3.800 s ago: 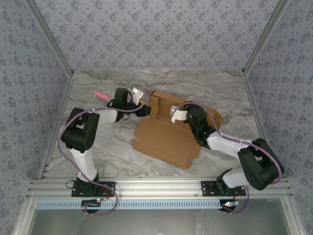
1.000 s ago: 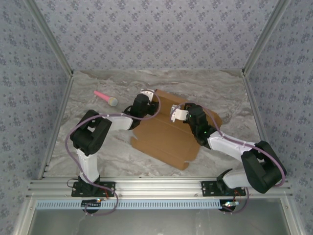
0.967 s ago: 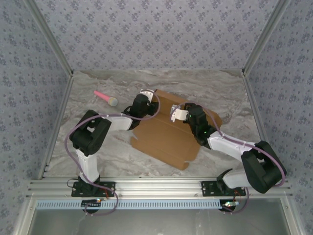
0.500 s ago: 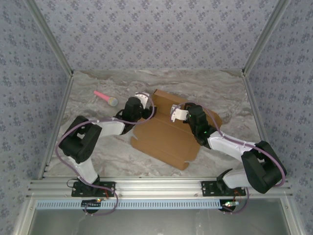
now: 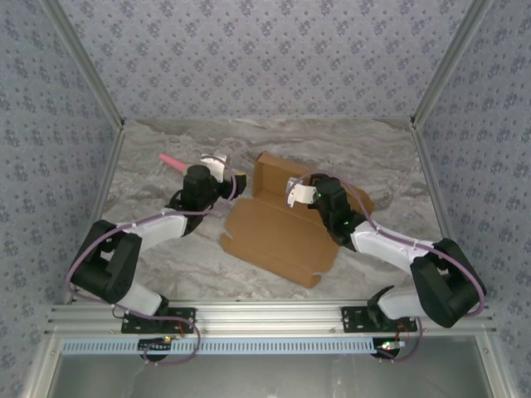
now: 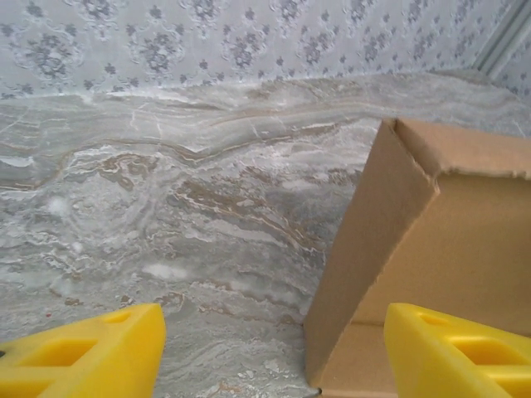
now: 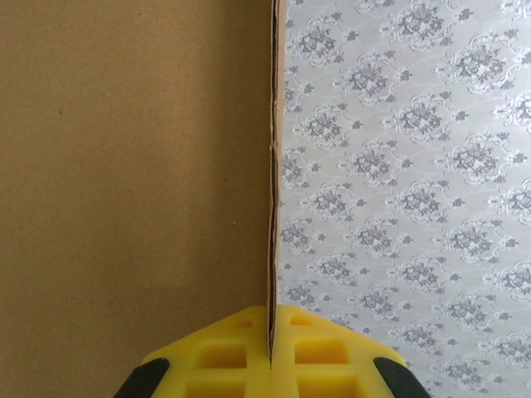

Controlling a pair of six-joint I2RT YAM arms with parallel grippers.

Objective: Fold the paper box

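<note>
The brown cardboard paper box (image 5: 278, 236) lies mid-table, its flat sheet toward the front and a back panel (image 5: 274, 172) raised upright. My right gripper (image 5: 296, 191) is shut on that raised panel; in the right wrist view its yellow fingers (image 7: 241, 348) pinch the cardboard edge (image 7: 270, 207) between them. My left gripper (image 5: 222, 172) hangs open just left of the box, apart from it. In the left wrist view the wide-spread yellow fingers (image 6: 91, 352) frame bare table, with the upright box corner (image 6: 390, 240) just inside the right one.
A small pink stick (image 5: 172, 160) lies on the marble table (image 5: 166, 240) at the back left, just behind the left gripper. Patterned walls close in the back and both sides. Open table lies left of and in front of the box.
My left gripper has moved away from the box's left flap and pulled back leftward, still open. The right gripper still holds the raised panel, hardly moved.
</note>
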